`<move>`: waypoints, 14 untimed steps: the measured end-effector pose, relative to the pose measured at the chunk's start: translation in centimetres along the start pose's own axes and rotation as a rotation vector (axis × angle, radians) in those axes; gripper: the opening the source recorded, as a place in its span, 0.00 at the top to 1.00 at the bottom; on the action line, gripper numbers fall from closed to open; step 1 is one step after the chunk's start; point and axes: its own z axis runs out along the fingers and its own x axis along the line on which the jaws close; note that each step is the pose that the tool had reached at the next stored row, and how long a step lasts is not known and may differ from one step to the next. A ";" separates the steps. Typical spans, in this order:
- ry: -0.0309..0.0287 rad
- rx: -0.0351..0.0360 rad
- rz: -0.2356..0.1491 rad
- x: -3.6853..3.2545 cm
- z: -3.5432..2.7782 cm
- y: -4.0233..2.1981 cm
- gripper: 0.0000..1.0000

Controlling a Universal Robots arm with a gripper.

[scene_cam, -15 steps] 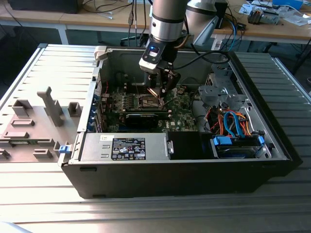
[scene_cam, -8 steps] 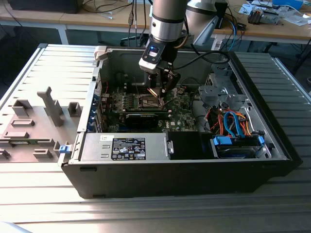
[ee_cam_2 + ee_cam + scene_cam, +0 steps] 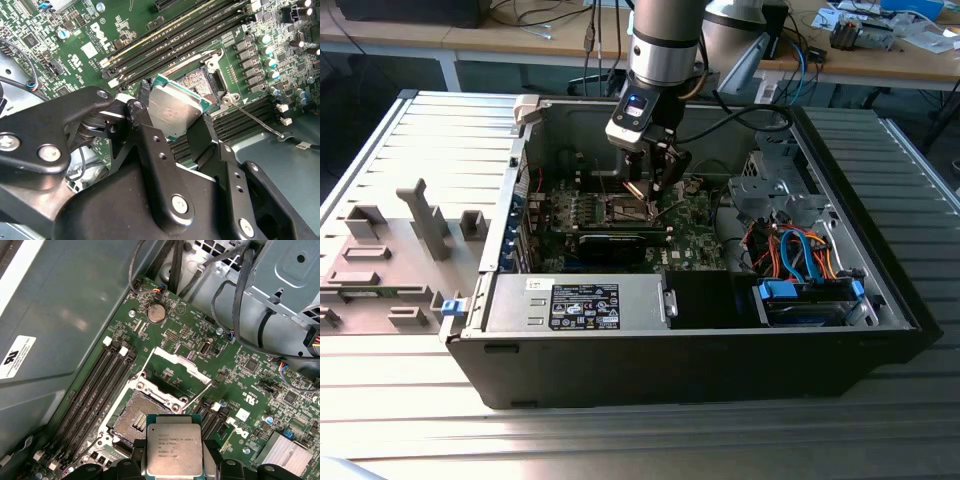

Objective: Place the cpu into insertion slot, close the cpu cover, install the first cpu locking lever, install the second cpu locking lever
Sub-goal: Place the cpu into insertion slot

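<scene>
My gripper (image 3: 655, 188) hangs inside the open computer case, low over the green motherboard (image 3: 695, 225). It is shut on the cpu (image 3: 176, 111), a square silver chip with a green edge, held tilted by two opposite sides between the black fingers (image 3: 145, 120). In the first wrist view the cpu (image 3: 174, 447) sits just off the insertion slot (image 3: 136, 421), a dark square socket with a silver rim. In the second wrist view part of the insertion slot (image 3: 199, 80) shows past the chip. The cpu cover (image 3: 176, 371) stands swung open on the socket's far side. A thin locking lever (image 3: 256, 121) lies unlatched beside the socket.
Long black memory slots (image 3: 92, 392) run on both sides of the socket. A grey drive cage (image 3: 287, 285) and cable bundles (image 3: 240, 295) overhang one end of the board. In the exterior view a power supply (image 3: 580, 303) fills the case front, and a grey fixture plate (image 3: 390, 255) lies at the left.
</scene>
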 end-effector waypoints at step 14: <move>0.0005 0.0001 0.009 0.00 0.01 0.00 0.46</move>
